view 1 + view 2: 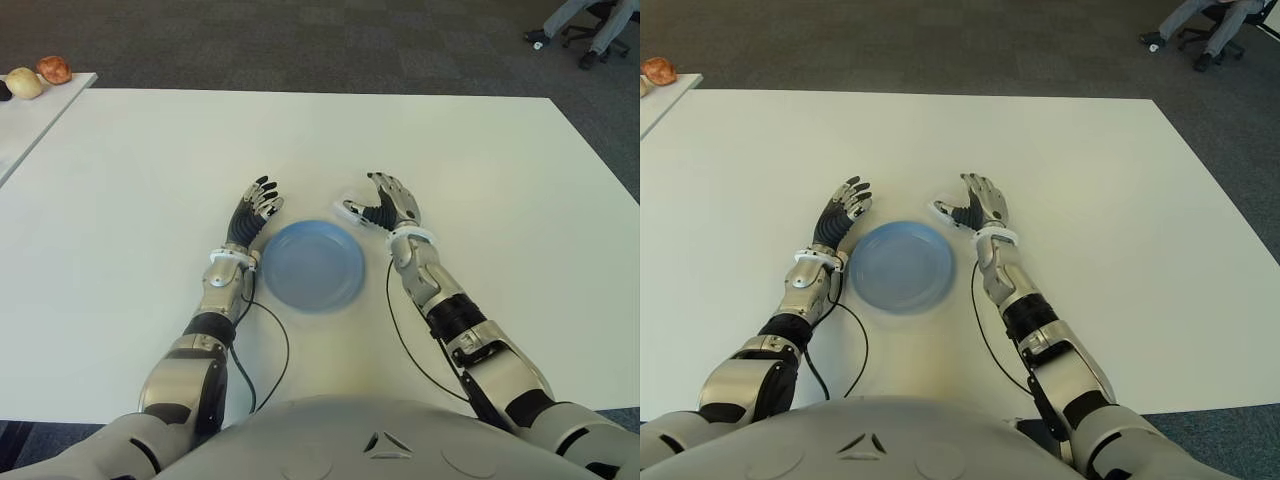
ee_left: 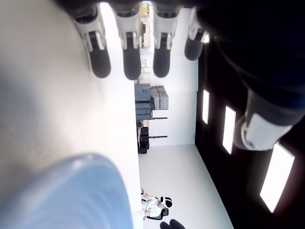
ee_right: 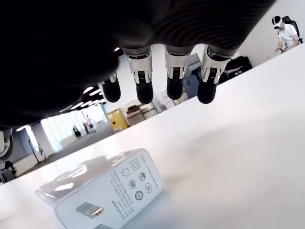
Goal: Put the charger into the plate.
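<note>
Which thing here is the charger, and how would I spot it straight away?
Find the round blue plate mid-table. Just beyond its far right edge, under the robot's open right hand, lies the charger: a small white block with printed symbols on one face, the only boxy white item there.

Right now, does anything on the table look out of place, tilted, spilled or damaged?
Nothing stands out. The blue plate sits flat and holds nothing. The white charger lies on the table under the open right hand, beside the plate and looking undamaged. The left hand shows open on the plate's other side.
</note>
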`<state>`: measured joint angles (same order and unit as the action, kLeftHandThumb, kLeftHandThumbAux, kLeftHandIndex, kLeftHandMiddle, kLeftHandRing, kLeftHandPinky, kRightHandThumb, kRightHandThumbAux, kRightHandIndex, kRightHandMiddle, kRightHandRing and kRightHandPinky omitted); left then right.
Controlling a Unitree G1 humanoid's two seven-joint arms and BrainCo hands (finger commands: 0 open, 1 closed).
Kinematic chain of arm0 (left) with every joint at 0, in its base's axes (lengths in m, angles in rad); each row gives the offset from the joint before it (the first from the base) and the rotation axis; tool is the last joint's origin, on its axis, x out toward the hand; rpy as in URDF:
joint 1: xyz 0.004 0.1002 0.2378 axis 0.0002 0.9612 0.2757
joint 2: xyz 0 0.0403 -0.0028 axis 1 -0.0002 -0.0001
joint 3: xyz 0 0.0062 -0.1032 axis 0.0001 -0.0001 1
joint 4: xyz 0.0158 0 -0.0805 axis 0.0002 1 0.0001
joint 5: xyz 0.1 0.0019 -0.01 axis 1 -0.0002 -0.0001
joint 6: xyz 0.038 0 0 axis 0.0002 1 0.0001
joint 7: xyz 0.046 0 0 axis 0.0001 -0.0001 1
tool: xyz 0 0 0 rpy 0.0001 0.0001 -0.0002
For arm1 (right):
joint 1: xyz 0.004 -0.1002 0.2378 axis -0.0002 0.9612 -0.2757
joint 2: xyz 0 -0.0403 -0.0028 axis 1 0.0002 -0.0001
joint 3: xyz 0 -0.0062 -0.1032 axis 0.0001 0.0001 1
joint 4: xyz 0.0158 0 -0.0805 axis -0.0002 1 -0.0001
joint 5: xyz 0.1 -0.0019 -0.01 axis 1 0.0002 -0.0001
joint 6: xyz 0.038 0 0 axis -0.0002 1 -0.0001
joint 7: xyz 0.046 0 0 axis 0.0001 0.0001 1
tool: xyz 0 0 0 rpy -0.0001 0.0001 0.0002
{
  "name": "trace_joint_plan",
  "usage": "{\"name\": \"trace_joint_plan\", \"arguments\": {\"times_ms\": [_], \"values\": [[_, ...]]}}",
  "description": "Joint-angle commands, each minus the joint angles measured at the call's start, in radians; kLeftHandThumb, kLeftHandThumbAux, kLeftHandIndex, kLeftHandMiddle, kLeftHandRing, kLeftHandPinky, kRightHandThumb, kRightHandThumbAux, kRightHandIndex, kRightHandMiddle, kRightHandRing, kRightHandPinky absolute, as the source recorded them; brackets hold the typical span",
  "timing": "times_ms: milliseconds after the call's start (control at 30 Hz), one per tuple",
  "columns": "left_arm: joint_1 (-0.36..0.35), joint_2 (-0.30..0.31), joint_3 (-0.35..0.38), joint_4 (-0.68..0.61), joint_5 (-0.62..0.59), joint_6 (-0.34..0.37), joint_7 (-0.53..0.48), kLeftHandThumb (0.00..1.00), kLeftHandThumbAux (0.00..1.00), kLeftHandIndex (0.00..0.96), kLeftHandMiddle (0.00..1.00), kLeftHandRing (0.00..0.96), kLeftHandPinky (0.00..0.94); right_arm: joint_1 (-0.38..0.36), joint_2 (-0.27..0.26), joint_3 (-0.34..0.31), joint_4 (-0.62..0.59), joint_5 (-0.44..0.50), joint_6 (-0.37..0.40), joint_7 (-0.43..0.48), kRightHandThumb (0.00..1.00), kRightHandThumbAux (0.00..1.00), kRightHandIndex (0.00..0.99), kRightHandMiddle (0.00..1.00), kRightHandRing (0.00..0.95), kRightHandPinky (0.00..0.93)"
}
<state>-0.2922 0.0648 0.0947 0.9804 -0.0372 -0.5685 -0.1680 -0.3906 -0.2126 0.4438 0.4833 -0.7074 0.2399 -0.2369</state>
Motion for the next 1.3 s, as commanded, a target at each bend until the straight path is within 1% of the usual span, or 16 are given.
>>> {"name": "trace_joint_plan", "arguments": {"times_ms": [33,233,667,933,1300], "values": [[0.084,-0.014,-0.013,0.048,0.012,0.061,0.004,0.000,0.574,0.101,0.160,0.168,0.196,0.010,-0.006,0.002,0.032,0.005,-0.024,0.007,0.323,0.291,0.000,0.000,0.000,0.033],[0.089,-0.017,-0.013,0.039,0.011,0.060,0.003,0.000,0.576,0.096,0.154,0.161,0.184,0.001,-0.004,0.003,0.063,0.007,-0.046,0.002,0.316,0.291,0.000,0.000,0.000,0.040],[0.101,-0.022,-0.017,0.016,0.010,0.067,0.000,0.000,0.575,0.086,0.149,0.155,0.183,-0.041,0.021,0.008,0.173,0.010,-0.092,-0.030,0.317,0.300,0.000,0.000,0.000,0.059],[0.106,-0.025,-0.020,0.005,0.010,0.069,0.000,0.000,0.568,0.081,0.145,0.150,0.175,-0.070,0.042,0.007,0.239,0.018,-0.110,-0.038,0.325,0.301,0.000,0.000,0.000,0.061],[0.114,-0.033,-0.024,-0.012,0.009,0.075,0.005,0.000,0.568,0.080,0.148,0.154,0.180,-0.098,0.056,0.007,0.304,0.022,-0.124,-0.051,0.300,0.305,0.000,0.000,0.000,0.070]]}}
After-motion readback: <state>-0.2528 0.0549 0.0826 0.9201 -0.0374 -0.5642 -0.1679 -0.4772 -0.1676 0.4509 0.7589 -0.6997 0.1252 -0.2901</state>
